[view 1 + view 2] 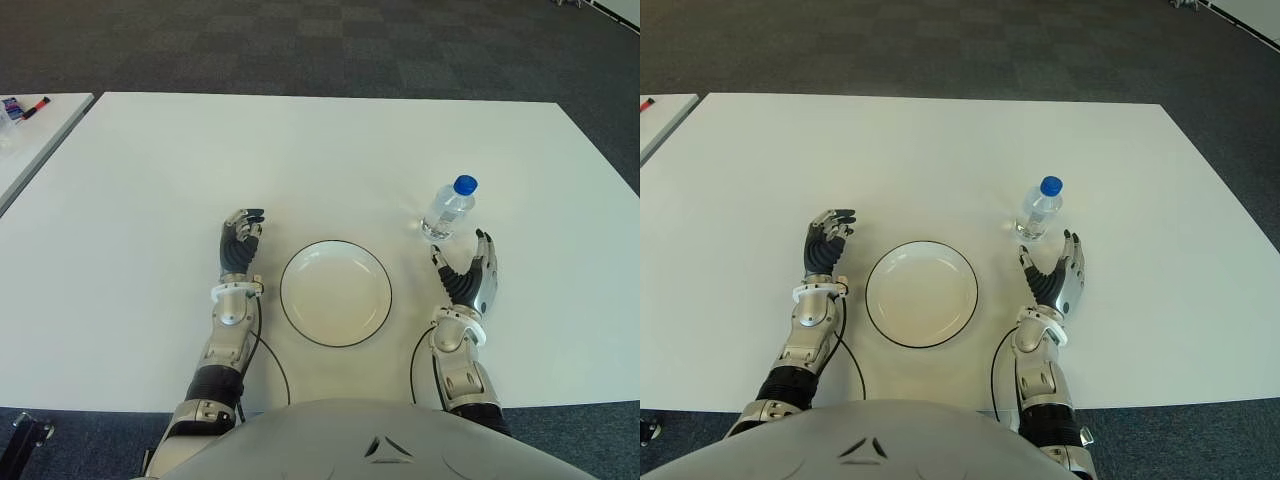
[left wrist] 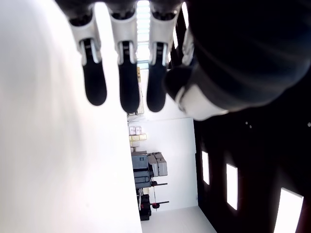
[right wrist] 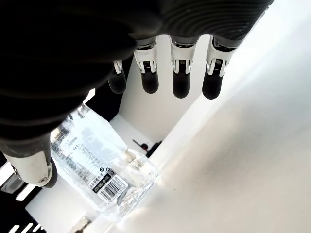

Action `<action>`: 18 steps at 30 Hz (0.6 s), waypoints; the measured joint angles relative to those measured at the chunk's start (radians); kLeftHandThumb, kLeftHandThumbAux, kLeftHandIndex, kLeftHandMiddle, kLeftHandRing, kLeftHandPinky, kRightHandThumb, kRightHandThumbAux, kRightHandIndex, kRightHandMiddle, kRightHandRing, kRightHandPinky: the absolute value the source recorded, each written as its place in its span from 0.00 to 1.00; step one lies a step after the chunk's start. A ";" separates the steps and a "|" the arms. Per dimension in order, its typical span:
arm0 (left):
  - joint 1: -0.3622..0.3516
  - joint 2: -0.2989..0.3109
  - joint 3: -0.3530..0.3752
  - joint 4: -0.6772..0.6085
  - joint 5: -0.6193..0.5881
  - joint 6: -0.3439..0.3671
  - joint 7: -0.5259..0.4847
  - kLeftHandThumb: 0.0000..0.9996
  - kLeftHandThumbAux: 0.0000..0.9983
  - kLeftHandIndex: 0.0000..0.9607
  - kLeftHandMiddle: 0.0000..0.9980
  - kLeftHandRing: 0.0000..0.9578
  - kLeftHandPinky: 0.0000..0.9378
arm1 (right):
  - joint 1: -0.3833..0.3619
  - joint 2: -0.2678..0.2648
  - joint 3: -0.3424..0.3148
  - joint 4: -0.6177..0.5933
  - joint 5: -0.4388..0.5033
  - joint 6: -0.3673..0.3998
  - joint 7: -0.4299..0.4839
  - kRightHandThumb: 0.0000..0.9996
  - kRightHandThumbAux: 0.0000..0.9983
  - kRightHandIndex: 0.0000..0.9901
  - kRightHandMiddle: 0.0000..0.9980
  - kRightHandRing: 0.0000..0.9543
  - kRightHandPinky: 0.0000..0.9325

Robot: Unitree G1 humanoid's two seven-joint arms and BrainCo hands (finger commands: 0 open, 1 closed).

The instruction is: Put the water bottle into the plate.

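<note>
Nothing is done yet: the bottle (image 1: 448,209) stands just ahead of the open right hand (image 1: 468,274), ungrasped. The plate (image 1: 336,293) lies between it and the empty, loosely curled left hand (image 1: 240,243).

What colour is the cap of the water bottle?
Blue; the water bottle cap shows best in the left eye view.

My left hand (image 1: 240,240) and right hand (image 1: 468,275): silver-grey shells, black fingertip pads, white wrist rings, black cables trailing along silver forearms.
</note>
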 measured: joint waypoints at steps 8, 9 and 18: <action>0.000 0.000 0.000 0.000 0.000 0.001 0.000 0.72 0.71 0.43 0.34 0.37 0.41 | -0.004 -0.009 0.014 0.004 0.003 -0.001 0.000 0.32 0.51 0.01 0.06 0.08 0.13; 0.000 0.000 0.000 0.000 0.000 0.001 0.000 0.72 0.71 0.43 0.34 0.37 0.41 | -0.005 -0.011 0.015 0.005 0.004 -0.003 0.001 0.33 0.51 0.01 0.06 0.08 0.13; 0.000 0.000 0.000 0.000 0.000 0.000 0.000 0.72 0.71 0.43 0.34 0.37 0.42 | -0.033 -0.020 0.018 0.037 0.009 -0.018 0.003 0.35 0.51 0.01 0.06 0.09 0.16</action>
